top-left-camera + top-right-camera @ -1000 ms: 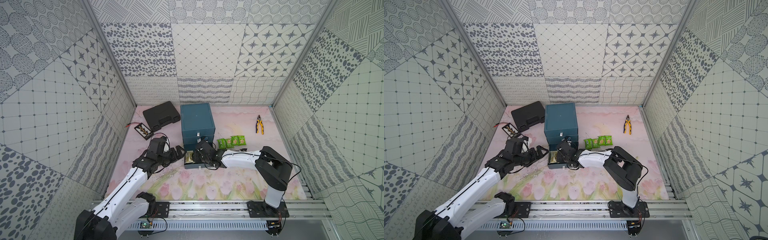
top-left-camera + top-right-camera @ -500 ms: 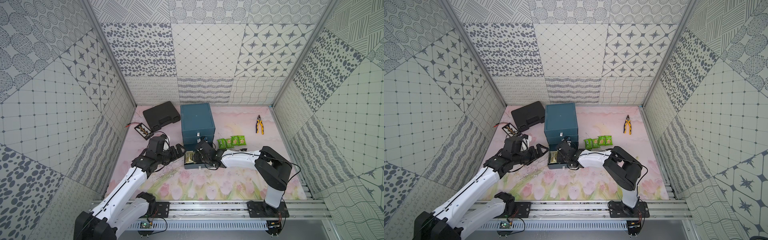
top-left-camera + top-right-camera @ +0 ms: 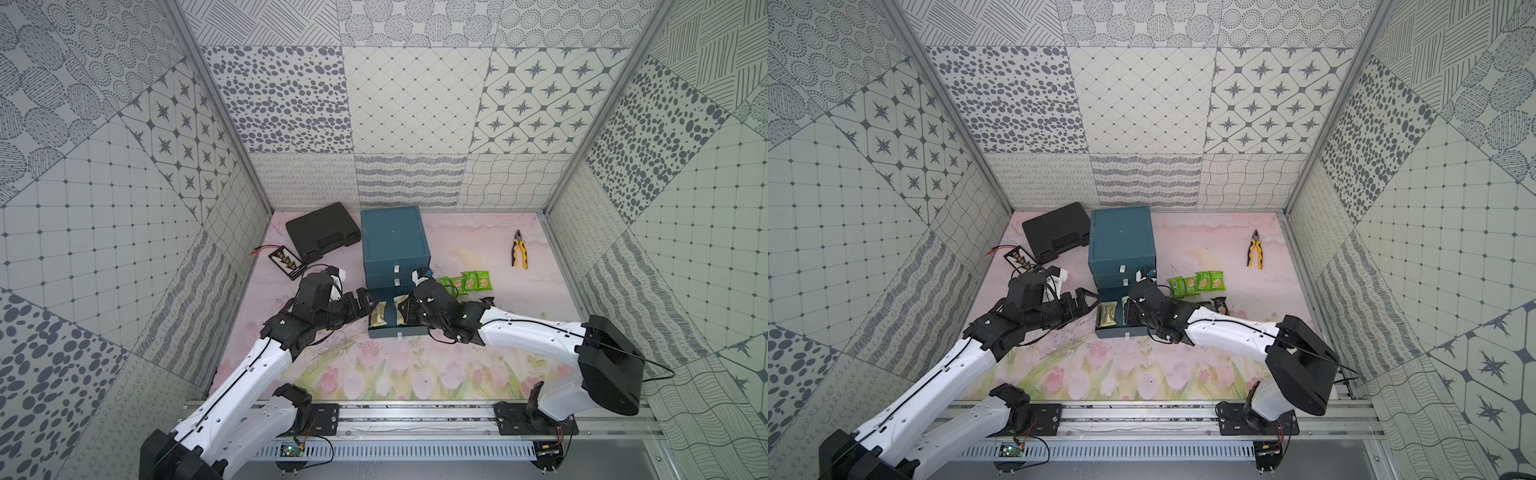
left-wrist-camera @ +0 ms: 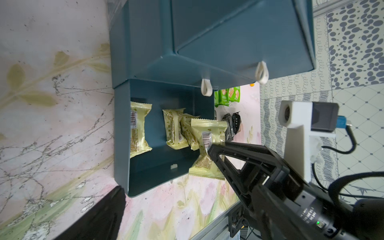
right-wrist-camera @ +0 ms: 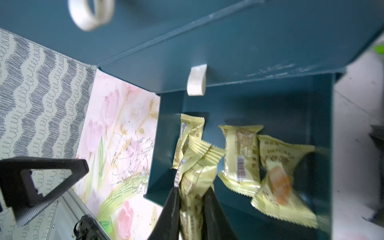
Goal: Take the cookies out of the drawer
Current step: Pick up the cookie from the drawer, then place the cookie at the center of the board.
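Cookie packet [image 5: 197, 176] sits pinched between clenched jaws of right gripper [image 5: 192, 190], apparently just above drawer [image 5: 320, 124].

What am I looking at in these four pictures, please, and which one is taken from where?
These are two white-and-black robot arms fixed to a rail at the table's front edge, each ending in a two-fingered gripper. Two pictures look down from overhead, almost identically; the other two come from cameras on the wrists. On the flowered table stands a teal drawer cabinet, its bottom drawer pulled open; a black case, pliers, green packets and black packets lie outside it. In the drawer lie pale yellow packets. The right gripper is shut on one pale yellow packet; the left gripper is open beside the drawer, holding nothing.
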